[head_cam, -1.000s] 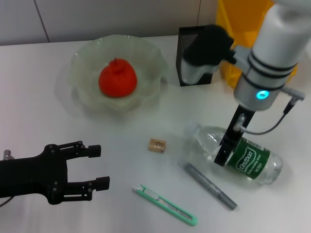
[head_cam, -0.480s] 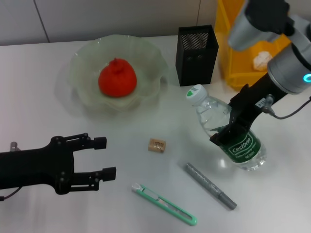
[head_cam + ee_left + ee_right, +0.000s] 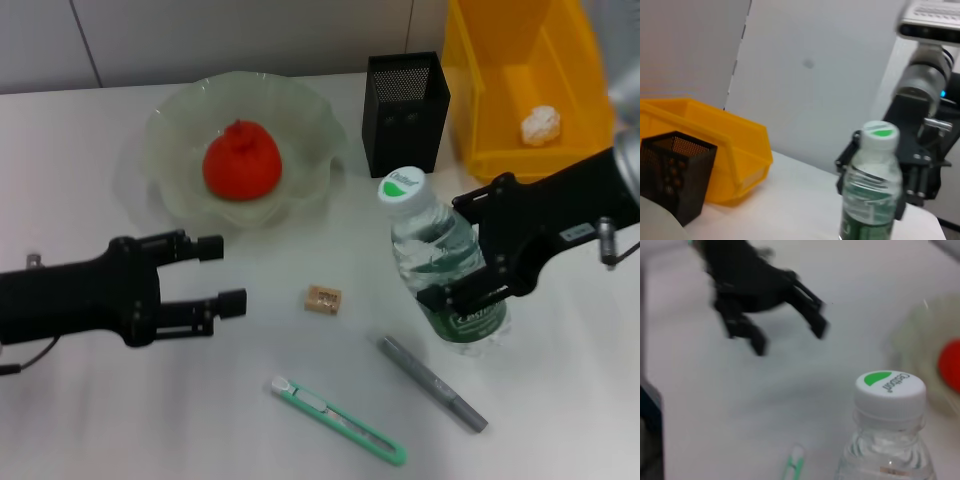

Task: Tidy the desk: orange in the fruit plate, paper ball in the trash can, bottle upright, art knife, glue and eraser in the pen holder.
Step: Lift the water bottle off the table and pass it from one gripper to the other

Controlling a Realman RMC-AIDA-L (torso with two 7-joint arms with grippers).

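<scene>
Right gripper (image 3: 470,275) jaws clamp water bottle (image 3: 440,265) upright above counter (image 3: 250,420) (green cap up); left gripper (image 3: 215,273) jaws wide, near eraser (image 3: 323,299).

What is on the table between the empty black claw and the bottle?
In the head view, only the eraser lies between the open left gripper and the bottle, which the right gripper holds upright.

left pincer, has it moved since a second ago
Yes. In the head view the left pincer has come up and inward, closer to the fruit plate and the eraser.
</scene>
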